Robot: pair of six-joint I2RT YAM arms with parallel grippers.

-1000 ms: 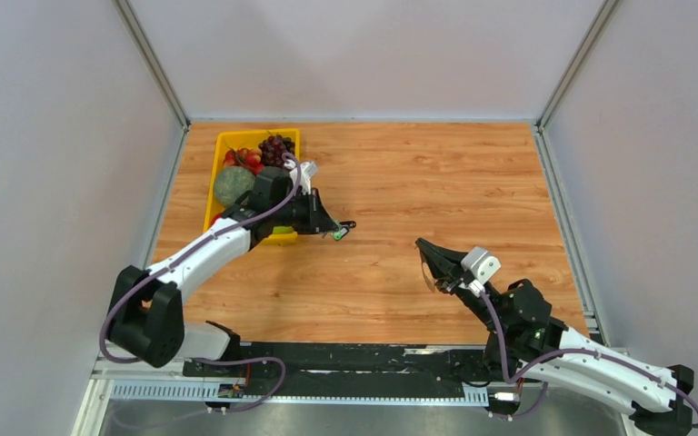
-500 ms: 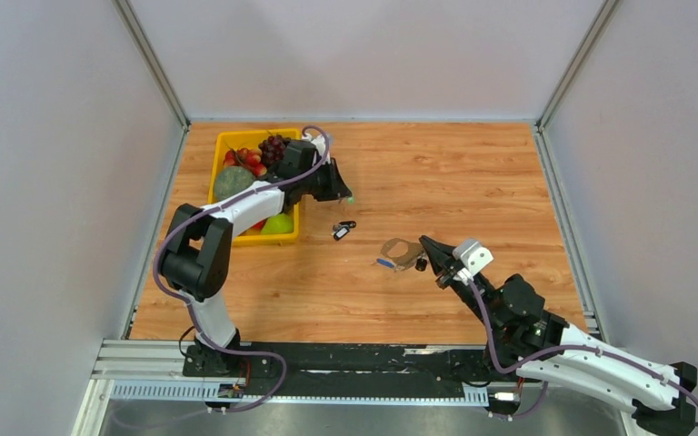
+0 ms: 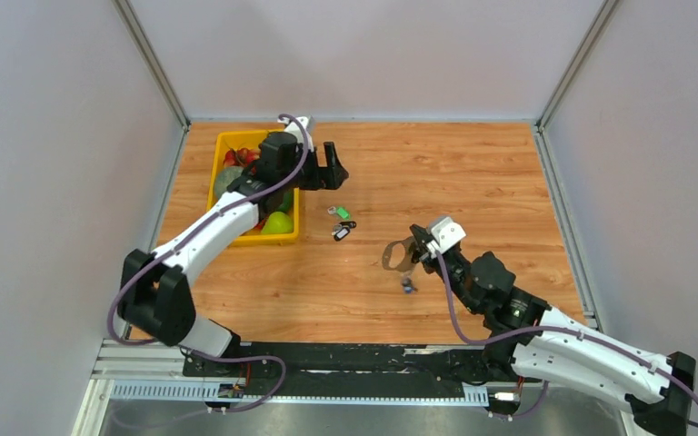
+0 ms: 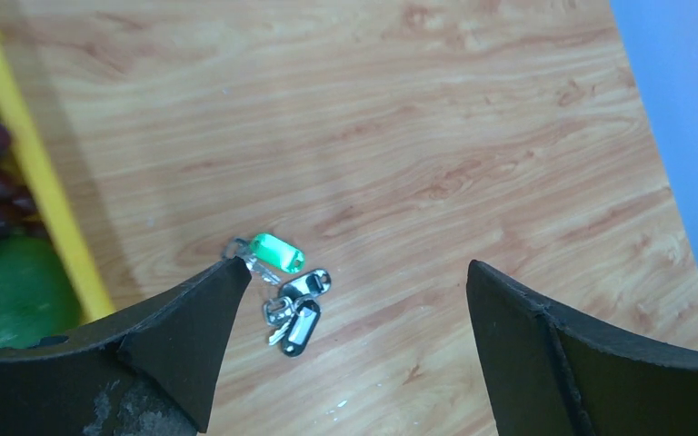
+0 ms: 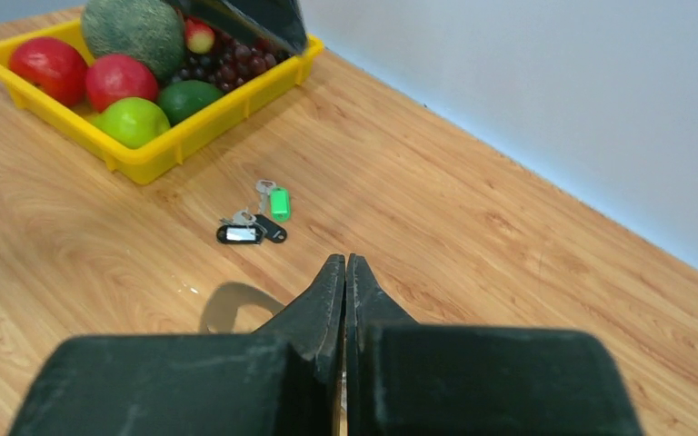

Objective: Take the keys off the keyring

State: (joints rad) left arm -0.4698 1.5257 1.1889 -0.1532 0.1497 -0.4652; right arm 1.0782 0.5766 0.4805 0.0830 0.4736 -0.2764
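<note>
Pinching the light, stiff keyring [image 3: 396,257] in the closed right gripper [image 3: 415,243]. Holding the left gripper [image 4: 354,268] wide above tiny, likely slippery keys [image 4: 307,283]; best taken by tags.

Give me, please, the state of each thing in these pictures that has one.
Left pincer: open, empty.
Right pincer: shut on the pale grey flat metal keyring.
Keyring: held at the right pincer's tip.
Green-tagged small metal key: off the ring, lying on the wooden table.
Two black-tagged small keys: off the ring, lying beside it.
Blue-tagged key: by the keyring; attached or not, cannot tell.
Yellow plastic tray: holds fruit.
</note>
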